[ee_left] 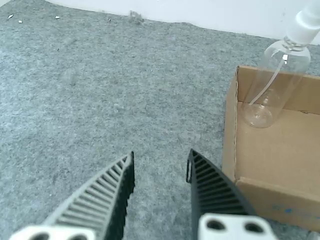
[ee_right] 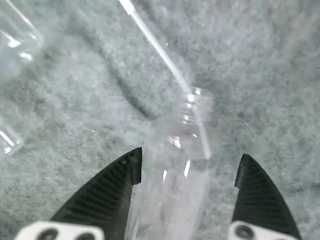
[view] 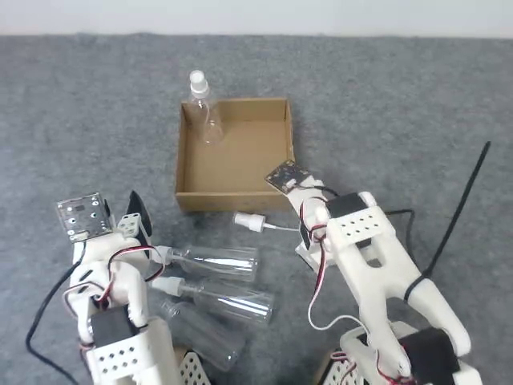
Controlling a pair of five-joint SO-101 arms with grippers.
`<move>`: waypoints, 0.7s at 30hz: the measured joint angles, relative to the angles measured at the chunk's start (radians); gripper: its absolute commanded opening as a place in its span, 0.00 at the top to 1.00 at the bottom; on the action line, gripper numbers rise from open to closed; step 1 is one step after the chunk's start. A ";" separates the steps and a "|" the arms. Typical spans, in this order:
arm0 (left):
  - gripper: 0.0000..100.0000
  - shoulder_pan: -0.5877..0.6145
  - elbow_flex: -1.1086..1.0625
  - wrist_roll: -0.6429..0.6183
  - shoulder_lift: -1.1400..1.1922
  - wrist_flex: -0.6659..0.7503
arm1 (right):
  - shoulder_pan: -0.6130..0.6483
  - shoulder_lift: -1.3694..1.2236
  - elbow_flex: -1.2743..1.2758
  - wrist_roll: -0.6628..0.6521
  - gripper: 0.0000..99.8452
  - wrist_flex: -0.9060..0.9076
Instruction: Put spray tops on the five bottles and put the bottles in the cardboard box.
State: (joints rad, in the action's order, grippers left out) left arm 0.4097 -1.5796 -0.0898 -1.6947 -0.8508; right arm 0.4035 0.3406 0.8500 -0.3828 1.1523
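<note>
A cardboard box (view: 232, 196) sits on grey carpet; a clear bottle with a white spray top (view: 202, 108) leans in its far left corner, as the left wrist view also shows for the bottle (ee_left: 272, 80) and box (ee_left: 232, 145). Three clear bottles (view: 216, 261) (view: 228, 301) (view: 204, 333) lie in front of the box. A loose spray top (view: 248, 220) lies by the box, its tube (ee_right: 160, 50) reaching the mouth of a bottle (ee_right: 175, 190). My right gripper (ee_right: 191, 154) (view: 307, 233) is open around that bottle. My left gripper (ee_left: 161, 155) (view: 136, 204) hangs open over bare carpet.
Grey carpet stretches to a pale wall at the back. Open carpet lies left of the box and behind it. Another clear bottle's end (ee_right: 15, 35) lies near the right gripper. A black cable (view: 461, 208) runs beside the right arm.
</note>
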 measured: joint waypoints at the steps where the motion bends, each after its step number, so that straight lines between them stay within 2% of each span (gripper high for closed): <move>1: 0.84 0.000 0.000 0.000 0.000 0.000 | 0.000 0.000 0.011 -0.002 0.74 -0.008; 4: 0.84 0.000 0.000 0.000 0.000 0.000 | 0.000 0.000 0.015 -0.002 0.74 -0.026; 9: 0.84 0.000 0.000 0.000 0.000 0.000 | 0.000 0.000 0.015 -0.002 0.82 -0.054; 18: 0.84 0.000 0.000 0.000 0.000 0.000 | -0.002 -0.029 0.014 -0.002 0.81 -0.072; 21: 0.84 0.000 0.000 0.000 0.000 0.000 | -0.002 -0.031 0.012 -0.002 0.86 -0.072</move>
State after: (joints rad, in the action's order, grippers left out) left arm 0.4097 -1.5796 -0.0898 -1.6947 -0.8508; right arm 0.4020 0.3099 0.8623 -0.3844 1.0802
